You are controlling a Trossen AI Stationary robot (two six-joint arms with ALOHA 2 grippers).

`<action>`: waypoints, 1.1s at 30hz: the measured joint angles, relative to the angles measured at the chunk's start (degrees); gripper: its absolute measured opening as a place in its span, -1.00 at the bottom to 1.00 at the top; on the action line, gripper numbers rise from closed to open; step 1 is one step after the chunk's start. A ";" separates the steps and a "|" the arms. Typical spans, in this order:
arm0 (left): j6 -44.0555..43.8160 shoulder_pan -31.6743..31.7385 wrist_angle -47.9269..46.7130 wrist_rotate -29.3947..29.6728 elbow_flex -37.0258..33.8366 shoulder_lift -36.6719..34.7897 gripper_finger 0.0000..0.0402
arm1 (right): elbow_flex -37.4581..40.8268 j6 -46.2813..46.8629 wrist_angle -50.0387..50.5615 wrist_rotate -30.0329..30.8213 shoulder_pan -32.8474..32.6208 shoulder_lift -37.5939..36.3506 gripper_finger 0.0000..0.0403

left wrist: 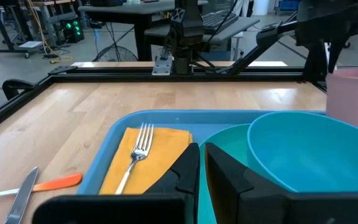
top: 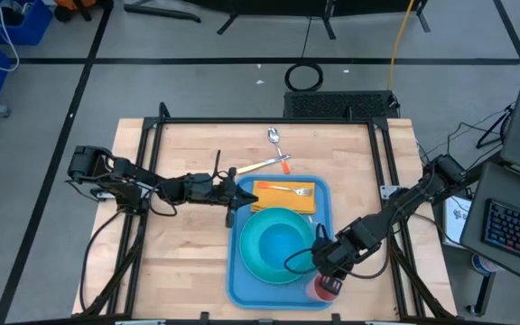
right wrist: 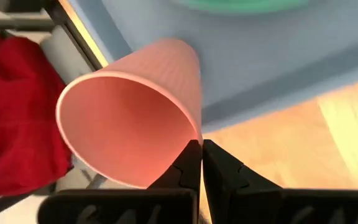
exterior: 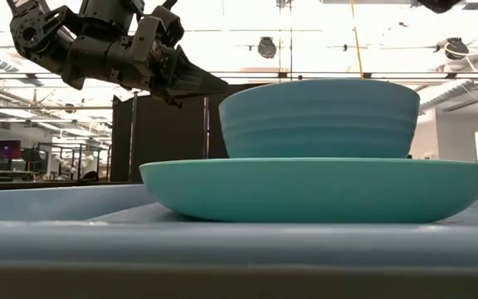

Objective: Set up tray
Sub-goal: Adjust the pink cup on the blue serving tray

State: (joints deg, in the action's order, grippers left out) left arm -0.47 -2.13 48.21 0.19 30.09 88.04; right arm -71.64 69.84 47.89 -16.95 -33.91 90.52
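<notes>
At tray corner: right gripper [right wrist: 201, 163] pinching pink cup [right wrist: 132, 112] rim
Left gripper [left wrist: 201, 168]: nearly closed, empty, hovering over tray [top: 239, 280]
Done: napkin [top: 278, 198], fork [top: 289, 190], plate [top: 255, 262], bowl [top: 283, 236] loaded
Left: cup, spoon [top: 273, 136], knife [top: 258, 166] probably

The tray [top: 238, 282] is light blue. On it sit a turquoise plate [exterior: 305, 189] and ribbed turquoise bowl [exterior: 319, 118], plus a mustard-yellow napkin [left wrist: 146, 155]. The ribbed cup [right wrist: 135, 109] is salmon pink.
</notes>
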 joint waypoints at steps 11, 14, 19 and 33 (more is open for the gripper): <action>0.00 0.00 0.02 0.02 0.00 -0.01 -0.85 | 0.00 3.41 1.96 -1.36 0.34 0.00 -1.00; 0.00 0.00 0.00 0.02 0.00 0.01 -0.85 | 0.00 4.53 1.56 -2.50 0.59 0.00 -1.00; 0.00 0.00 0.00 0.02 0.00 0.01 -0.85 | -0.02 4.81 -0.12 -2.95 0.80 0.00 -0.96; 0.00 0.00 -0.02 0.00 0.00 0.00 -0.85 | -0.02 4.66 -1.30 -2.80 0.90 -0.62 -0.75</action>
State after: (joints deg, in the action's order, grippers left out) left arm -0.47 -2.13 48.18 0.19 30.09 88.04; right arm -71.66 74.50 46.59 -19.75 -33.01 89.90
